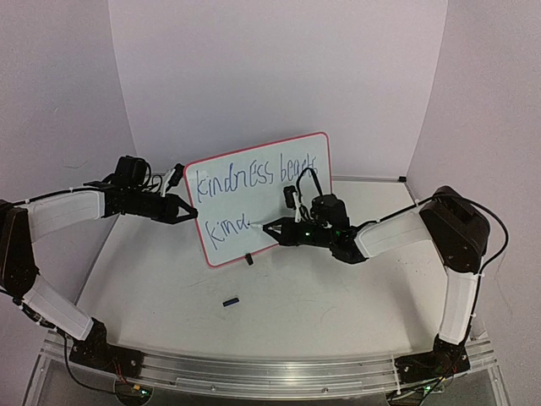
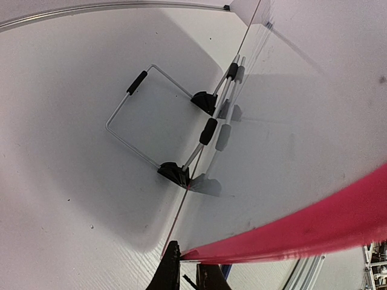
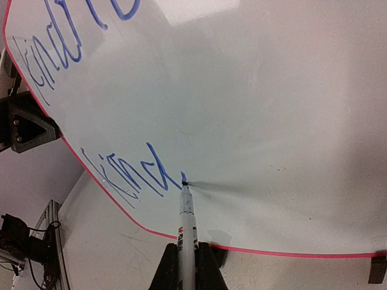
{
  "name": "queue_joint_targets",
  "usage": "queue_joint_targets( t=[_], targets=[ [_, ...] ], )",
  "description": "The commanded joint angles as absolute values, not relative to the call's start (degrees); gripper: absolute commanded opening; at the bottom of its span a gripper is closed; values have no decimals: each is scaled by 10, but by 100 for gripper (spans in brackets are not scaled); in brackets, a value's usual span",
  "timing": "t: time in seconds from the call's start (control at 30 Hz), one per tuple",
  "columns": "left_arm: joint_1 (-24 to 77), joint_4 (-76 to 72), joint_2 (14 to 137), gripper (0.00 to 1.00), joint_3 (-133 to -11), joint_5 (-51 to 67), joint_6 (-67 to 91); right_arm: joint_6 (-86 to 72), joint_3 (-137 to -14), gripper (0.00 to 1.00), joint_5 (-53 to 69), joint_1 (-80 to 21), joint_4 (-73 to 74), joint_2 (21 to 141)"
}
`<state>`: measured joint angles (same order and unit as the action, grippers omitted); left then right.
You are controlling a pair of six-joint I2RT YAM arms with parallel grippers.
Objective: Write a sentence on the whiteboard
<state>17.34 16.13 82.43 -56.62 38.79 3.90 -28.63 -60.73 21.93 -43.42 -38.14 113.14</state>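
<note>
The whiteboard stands tilted at the table's middle, with a red rim. The sentence is in blue marker. Its top line reads "kindness" plus a word partly hidden by my right arm, and the lower line reads "kind". My left gripper is shut on the board's left edge, its jaws pinching the red rim. My right gripper is shut on a white marker pen. The pen's tip touches the board just right of the "d".
A wire stand with black sleeves props the board from behind. A small dark cap lies on the table in front of the board. White walls close in the back and sides, and a metal rail runs along the near edge.
</note>
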Motion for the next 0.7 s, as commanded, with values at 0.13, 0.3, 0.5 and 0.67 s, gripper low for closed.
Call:
queue_joint_targets(
  t=[0.13,0.3,0.5,0.67],
  targets=[
    [181,184,817,0,-581,362,4,-291,-616,0,191,-432,-420,1090],
    [182,184,817,0,-581,361,5,-291,-613,0,180,-432,-423,1085],
    [183,184,817,0,-581,361,5,-293,-602,0,162,-431,-423,1089],
    [183,185,817,0,-581,361,4,-301,-590,0,156,-430,-423,1099]
  ],
)
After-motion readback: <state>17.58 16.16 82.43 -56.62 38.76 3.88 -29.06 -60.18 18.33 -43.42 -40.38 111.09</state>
